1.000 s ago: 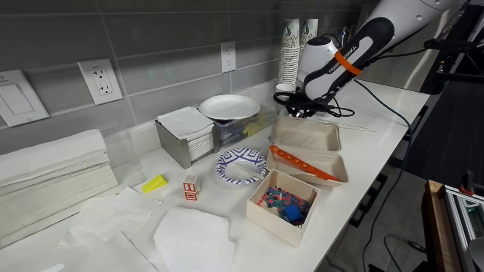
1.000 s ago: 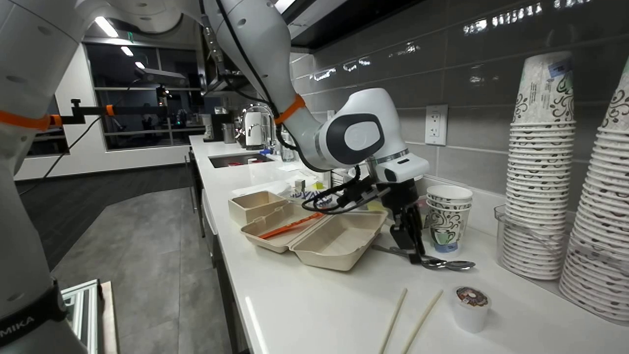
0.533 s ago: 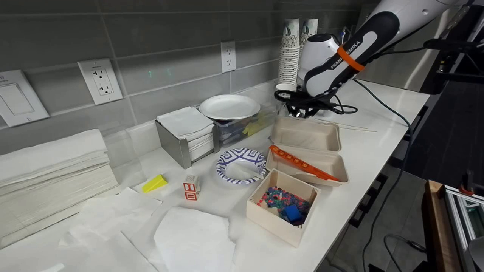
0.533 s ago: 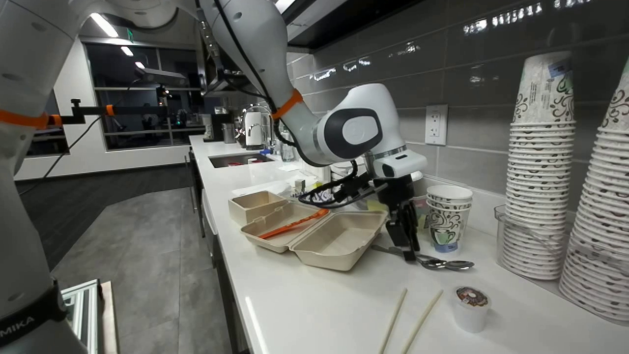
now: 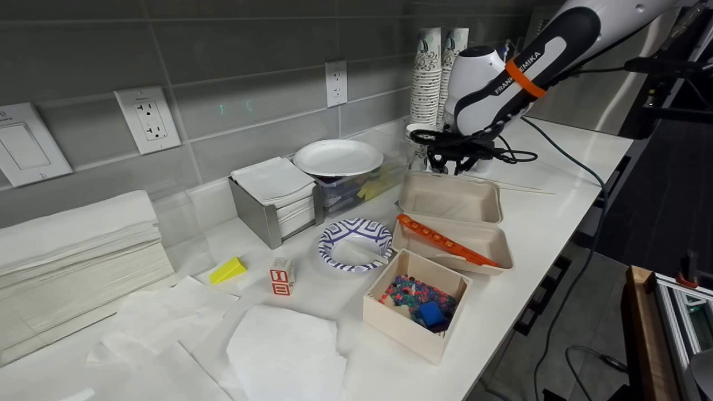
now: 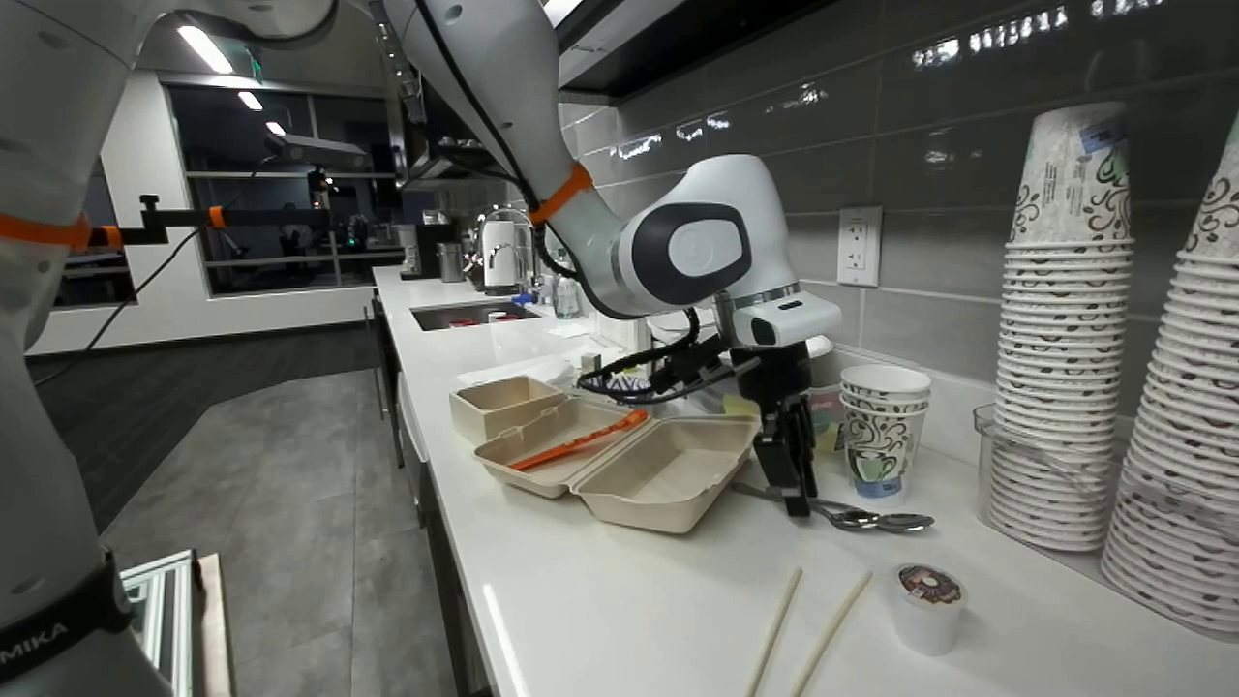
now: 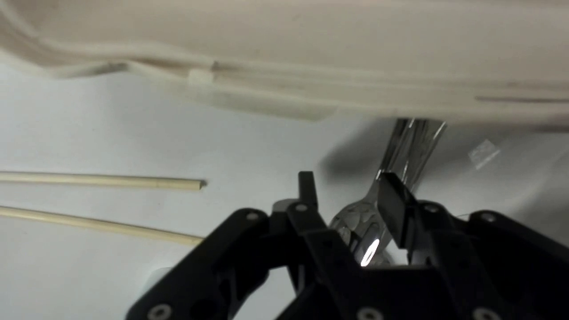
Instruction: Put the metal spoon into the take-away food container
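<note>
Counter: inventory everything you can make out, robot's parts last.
take-away container: one, beige, beside box
orange strip: one, orange, in container
metal spoons: at least two, silvery, near sticks
sticks: two, pale, near pod
pod: one, white, near sticks
cup stacks: three, white patterned, near spoons
box: one, pale, beside container
colourful bits: many, mixed, in box
blue block: one, blue, in box
bowl: one, blue-patterned, beside container
lettered blocks: one stack, red-white, near bowl
wedge: one, yellow, near loose sheets
loose sheets: several, white, near paper stack
paper stack: one, white, near loose sheets
napkins: one stack, white, in grey holder
clear bin: one, transparent, under white plate
gripper: one, black, open by spoons
arm: one, mostly white, above gripper
</note>
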